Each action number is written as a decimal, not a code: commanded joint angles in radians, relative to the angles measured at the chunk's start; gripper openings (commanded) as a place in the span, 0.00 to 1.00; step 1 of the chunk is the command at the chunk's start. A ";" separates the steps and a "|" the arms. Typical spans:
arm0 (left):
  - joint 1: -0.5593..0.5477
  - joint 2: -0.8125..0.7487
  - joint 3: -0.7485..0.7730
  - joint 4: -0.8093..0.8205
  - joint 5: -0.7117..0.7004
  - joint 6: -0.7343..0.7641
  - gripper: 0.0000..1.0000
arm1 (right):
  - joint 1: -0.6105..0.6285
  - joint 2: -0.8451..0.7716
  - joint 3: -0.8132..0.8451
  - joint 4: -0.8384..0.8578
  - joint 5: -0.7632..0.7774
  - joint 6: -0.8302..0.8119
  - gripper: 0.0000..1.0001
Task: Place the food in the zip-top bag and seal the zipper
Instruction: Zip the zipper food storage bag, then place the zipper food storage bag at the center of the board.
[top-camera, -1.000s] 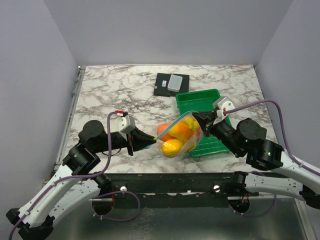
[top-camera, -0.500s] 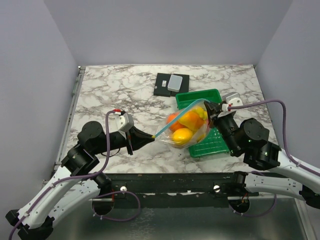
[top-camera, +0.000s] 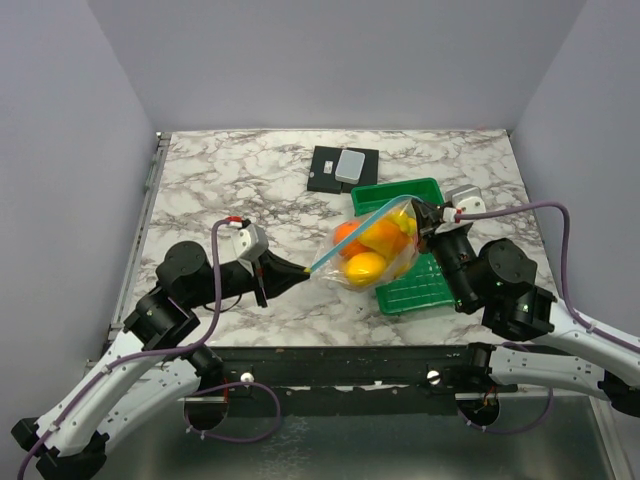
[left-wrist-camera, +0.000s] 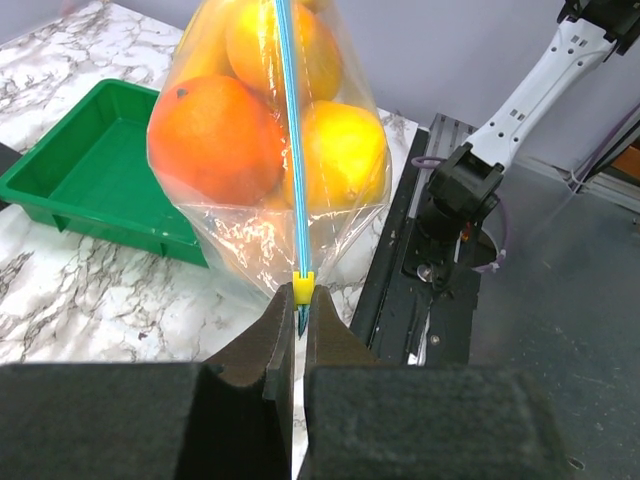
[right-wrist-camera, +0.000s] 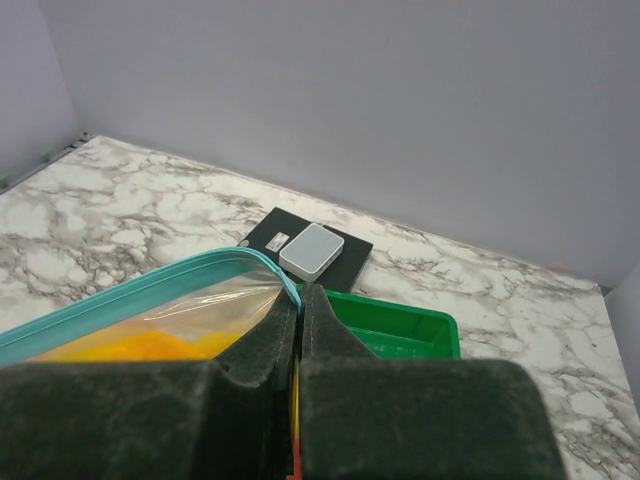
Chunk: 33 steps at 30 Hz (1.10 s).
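Clear soft-plastic zip-top bag (top-camera: 372, 262) is hanging between both arms, over the green ribbed plastic tray (top-camera: 425, 288)'s left edge. Left gripper (left-wrist-camera: 298, 322) is clamping the thin light-blue zipper (left-wrist-camera: 290, 150)'s yellow-tabbed end. Right gripper (right-wrist-camera: 298, 305) is pinching the opposite corner. The left wrist is showing the smooth round orange and yellow toy fruits (left-wrist-camera: 215, 140) bagged inside.

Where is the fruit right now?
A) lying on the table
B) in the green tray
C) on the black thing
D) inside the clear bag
D: the fruit shows through the clear plastic of the bag.
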 joint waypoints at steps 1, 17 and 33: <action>0.001 0.002 -0.010 -0.075 -0.010 -0.016 0.09 | -0.018 -0.027 0.014 0.076 0.090 0.000 0.01; 0.001 0.047 0.070 -0.075 -0.118 0.020 0.63 | -0.018 0.001 0.081 -0.145 -0.146 0.076 0.01; 0.002 0.093 0.154 -0.047 -0.116 0.035 0.74 | -0.017 0.075 0.130 -0.259 -0.470 0.161 0.01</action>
